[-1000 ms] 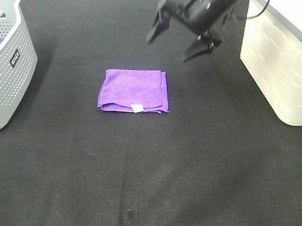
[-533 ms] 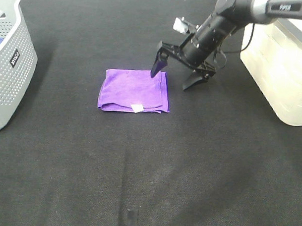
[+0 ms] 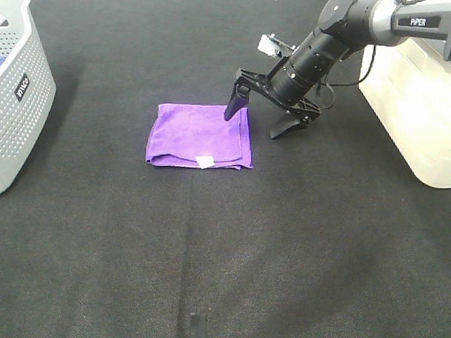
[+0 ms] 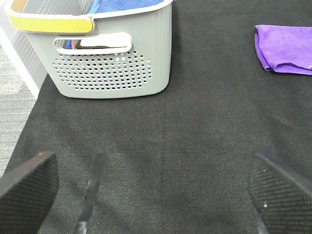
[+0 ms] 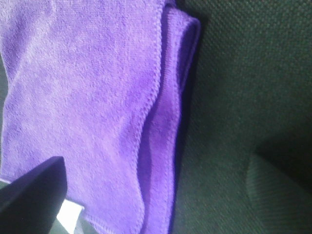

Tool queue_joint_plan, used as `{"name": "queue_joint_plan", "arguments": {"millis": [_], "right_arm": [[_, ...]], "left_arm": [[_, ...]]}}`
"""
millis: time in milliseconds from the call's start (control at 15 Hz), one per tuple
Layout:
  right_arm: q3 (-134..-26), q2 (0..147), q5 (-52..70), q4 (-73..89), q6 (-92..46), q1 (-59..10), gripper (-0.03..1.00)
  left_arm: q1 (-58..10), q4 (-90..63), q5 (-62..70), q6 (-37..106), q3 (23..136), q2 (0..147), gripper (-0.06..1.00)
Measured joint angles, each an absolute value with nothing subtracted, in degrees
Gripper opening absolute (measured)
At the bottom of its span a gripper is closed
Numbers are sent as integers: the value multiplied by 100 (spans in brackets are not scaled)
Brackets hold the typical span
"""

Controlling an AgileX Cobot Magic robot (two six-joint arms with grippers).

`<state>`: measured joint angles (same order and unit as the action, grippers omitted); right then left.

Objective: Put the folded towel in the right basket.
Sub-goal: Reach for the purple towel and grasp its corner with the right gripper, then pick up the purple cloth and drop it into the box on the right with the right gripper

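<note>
Purple microfibre is what we are after: the folded towel (image 3: 198, 134) lies flat on the black tabletop (image 3: 213, 251), not yet lifted, its white tag (image 3: 205, 161) on the towel's near edge. We judge the step in hand to be the approach for the pick. The right claw (image 3: 254, 122) is spread wide and holds nothing, straddling the edge of the towel that faces the right basket (image 3: 420, 110). One finger (image 3: 235, 105) sits over the towel's far corner, and the other is just beside the towel over bare tabletop. Whether the first finger touches the cloth we cannot tell. The next move, as we read it, calls for lowering onto that layered edge and pinching through all the folds so the bundle does not open. Then comes lifting it clear and carrying it to the right basket, which stands well apart from the towel. Its inside is hidden from us, so we cannot say what it holds. The grey basket (image 3: 16, 109), well apart on the towel's opposite side, has a blue cloth (image 4: 122, 4) in it. The left claw (image 4: 151, 190) is likewise spread and empty, well away from the towel on the grey basket's side of it.
</note>
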<state>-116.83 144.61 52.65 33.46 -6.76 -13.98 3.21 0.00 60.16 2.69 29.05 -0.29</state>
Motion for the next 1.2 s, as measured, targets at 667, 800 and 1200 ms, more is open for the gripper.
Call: {"name": "queue_joint_plan", "arguments": {"millis": [667, 800, 1200], "right_arm": [[-11797, 14897, 4079, 4005, -842, -2481, 47], [-11791, 14914, 4028, 3724, -842, -2481, 18], [-11843, 14267, 4916, 3163, -985, -2452, 5]], "left_arm": [[321, 0, 6016, 269, 2905, -29, 99], [321, 0, 6016, 269, 2905, -29, 99], [321, 0, 6016, 269, 2905, -29, 99]]}}
